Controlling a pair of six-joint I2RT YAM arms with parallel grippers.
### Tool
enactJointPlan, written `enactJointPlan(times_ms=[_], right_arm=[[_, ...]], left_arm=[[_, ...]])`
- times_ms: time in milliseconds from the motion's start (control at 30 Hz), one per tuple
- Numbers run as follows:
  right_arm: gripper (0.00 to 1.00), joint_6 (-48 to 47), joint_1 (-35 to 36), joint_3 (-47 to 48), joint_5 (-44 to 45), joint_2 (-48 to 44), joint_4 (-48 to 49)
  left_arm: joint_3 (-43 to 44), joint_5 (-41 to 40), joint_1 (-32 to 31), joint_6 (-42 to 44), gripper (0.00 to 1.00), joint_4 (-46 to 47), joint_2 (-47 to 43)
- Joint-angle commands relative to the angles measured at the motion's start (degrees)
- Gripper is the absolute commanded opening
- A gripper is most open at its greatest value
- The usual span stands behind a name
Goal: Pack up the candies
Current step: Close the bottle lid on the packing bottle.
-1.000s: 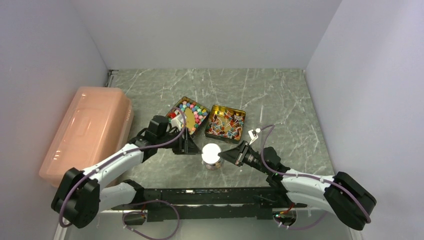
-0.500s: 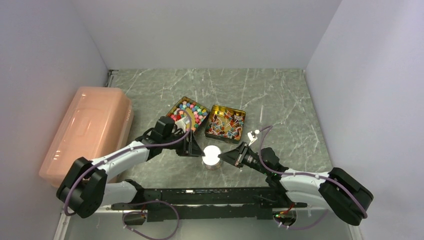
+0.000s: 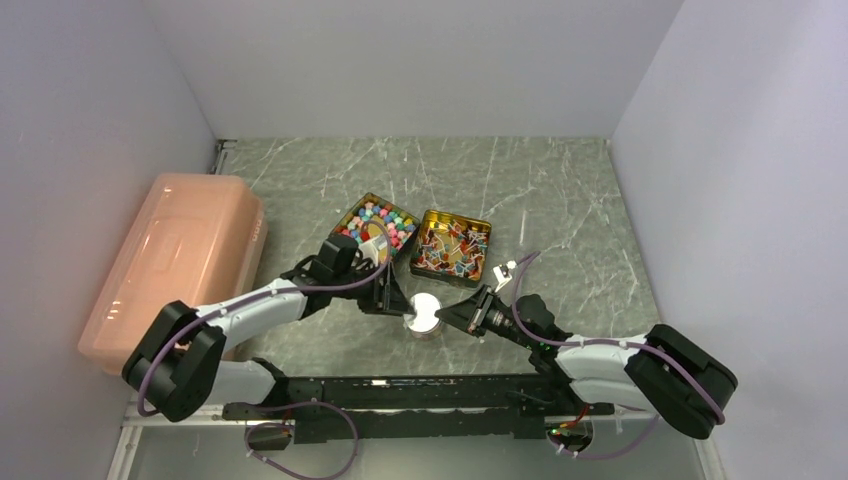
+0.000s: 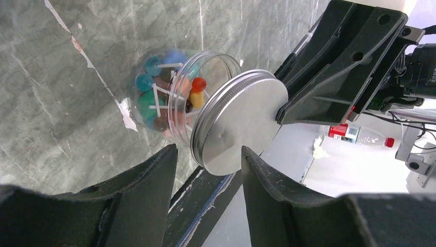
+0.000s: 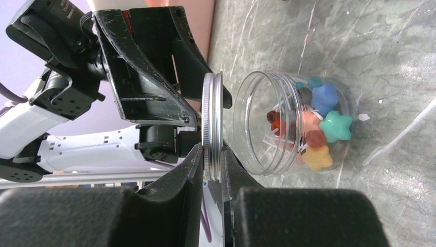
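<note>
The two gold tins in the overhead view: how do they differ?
The left tin holds small round sweets in pink, blue, green and yellow; the right tin holds small lollipops on white sticks. The left tin's near corner is hidden behind the robot's left arm; the right tin shows in full. Both are square, gold, open, and sit side by side on the table.

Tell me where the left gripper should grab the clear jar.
Probably the smooth round wall of the jar below its threaded mouth, level from the side of the left gripper. It stands upright, and the right gripper holds the lid over the mouth, blocking the top and that side.
</note>
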Motion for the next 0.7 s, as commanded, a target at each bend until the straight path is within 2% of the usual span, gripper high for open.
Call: enactJointPlan(times_ms=[0,667], right_arm=[[0.12,0.32,-0.24,-2.67,-0.13,-0.8,2.92],[0.16,0.18,-0.23,-5.11,1.63,-4.75,-2.55]], left_arm=[[2.45,-0.34,-0.65,0.44,0.54,2.22,1.16],[5.26,-0.65,-3.19,0.29,0.53,1.53,4.43]])
